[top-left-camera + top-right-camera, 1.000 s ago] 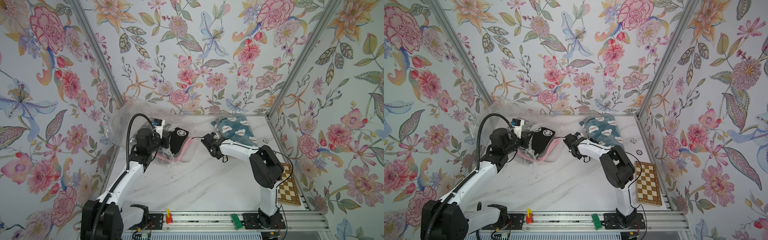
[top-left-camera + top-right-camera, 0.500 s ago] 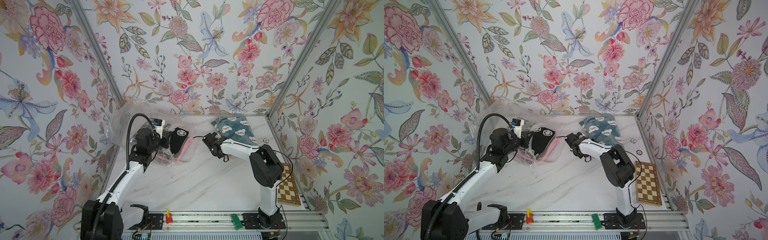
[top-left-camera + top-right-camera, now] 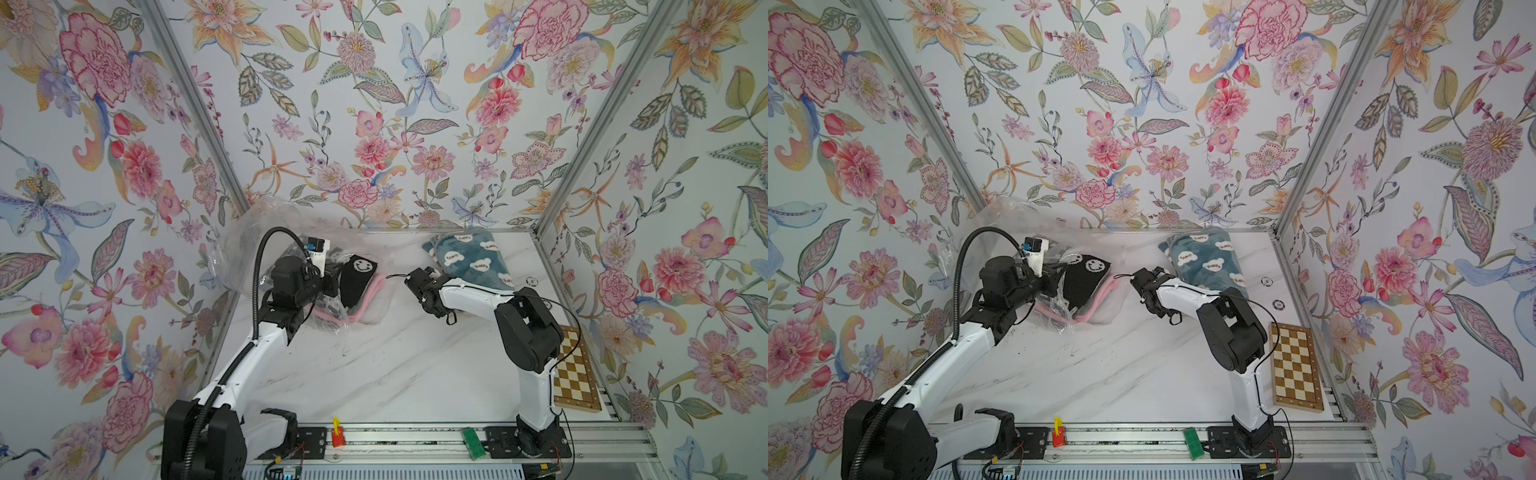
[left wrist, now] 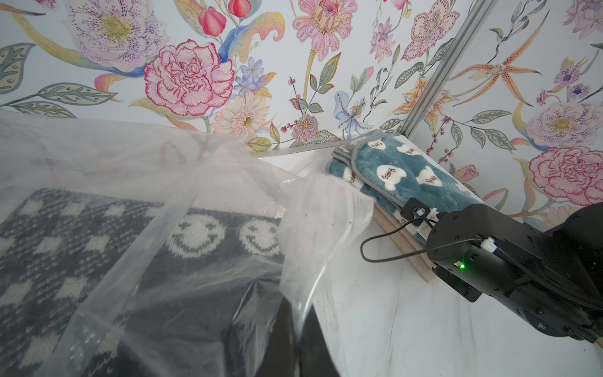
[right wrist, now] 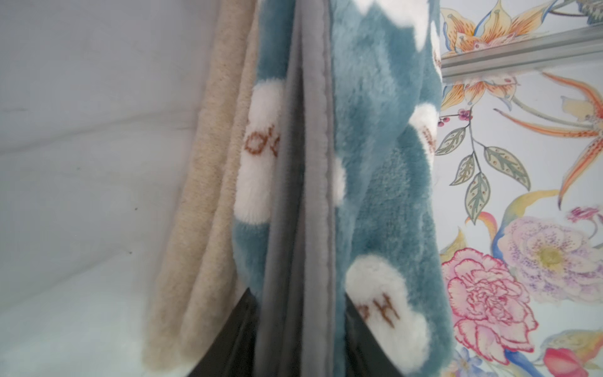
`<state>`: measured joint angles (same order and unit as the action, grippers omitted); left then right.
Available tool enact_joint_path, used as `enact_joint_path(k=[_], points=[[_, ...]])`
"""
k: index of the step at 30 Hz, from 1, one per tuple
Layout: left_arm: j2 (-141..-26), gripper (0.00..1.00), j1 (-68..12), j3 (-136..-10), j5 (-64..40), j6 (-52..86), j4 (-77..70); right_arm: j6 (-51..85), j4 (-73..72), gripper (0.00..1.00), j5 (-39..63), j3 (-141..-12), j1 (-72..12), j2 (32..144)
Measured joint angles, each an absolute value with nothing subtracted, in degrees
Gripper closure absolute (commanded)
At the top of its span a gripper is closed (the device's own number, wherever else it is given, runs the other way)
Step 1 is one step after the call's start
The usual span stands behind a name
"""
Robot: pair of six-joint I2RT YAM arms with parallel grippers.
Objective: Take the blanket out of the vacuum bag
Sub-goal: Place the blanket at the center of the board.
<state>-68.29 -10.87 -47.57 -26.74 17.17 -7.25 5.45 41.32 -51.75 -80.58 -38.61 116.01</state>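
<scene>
Left gripper (image 3: 333,281) sits at the vacuum bag (image 3: 257,232) holding a black smiley blanket (image 3: 360,272); right gripper (image 3: 433,272) meets the teal blanket (image 3: 469,257).

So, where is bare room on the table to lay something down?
Bare: the table in the middle and front, between the vacuum bag and the chessboard. Crowded: the far side, bag at left, teal blanket at right.

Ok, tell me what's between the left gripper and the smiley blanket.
Only clear film of the vacuum bag, draped over the black smiley blanket; the left gripper is shut on that plastic. The right gripper grips the teal blanket, outside the bag.
</scene>
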Motion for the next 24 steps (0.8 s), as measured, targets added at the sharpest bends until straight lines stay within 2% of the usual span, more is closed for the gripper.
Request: enact_joint_path(k=[4, 13, 24], points=[[-68.3, 0.98, -10.9, -47.6, -26.7, 17.2, -7.3, 5.6, 41.4, 1.00, -50.8, -80.7, -38.0, 116.0], [-68.3, 0.98, -10.9, -47.6, -26.7, 17.2, -7.3, 3.7, 42.7, 1.00, -41.1, -83.0, -32.5, 112.6], [-68.4, 0.98, -10.9, -47.6, -26.7, 17.2, -7.2, 3.6, 44.7, 1.00, -19.7, -88.1, -25.9, 103.7]])
